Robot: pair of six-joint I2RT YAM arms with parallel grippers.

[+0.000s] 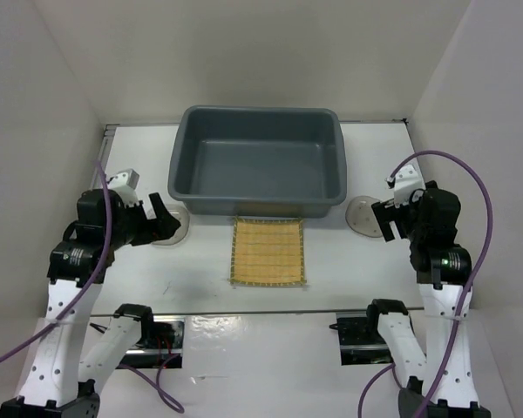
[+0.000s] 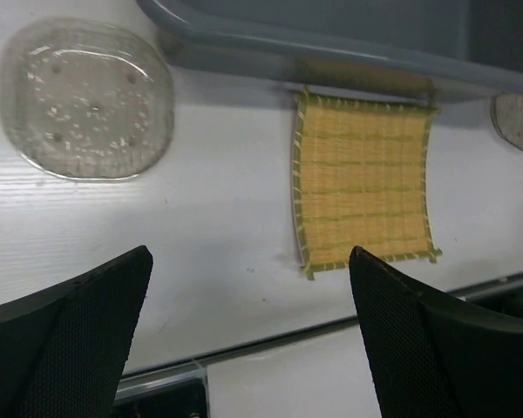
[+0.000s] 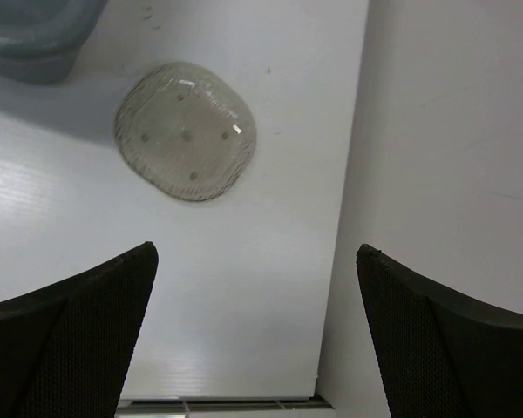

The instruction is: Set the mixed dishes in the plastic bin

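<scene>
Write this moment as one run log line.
left end effector: open, near left plate | right end effector: open, near right plate | mat: before bin | bin: empty

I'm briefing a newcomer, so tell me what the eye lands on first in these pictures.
The big dark grey plastic bin dominates the far middle of the table, with nothing visible inside it. Just in front of it, the tan-yellow woven mat lies flat. A clear dish sits at each side: the left plate near the open left gripper, and the right plate near the open right gripper.
</scene>
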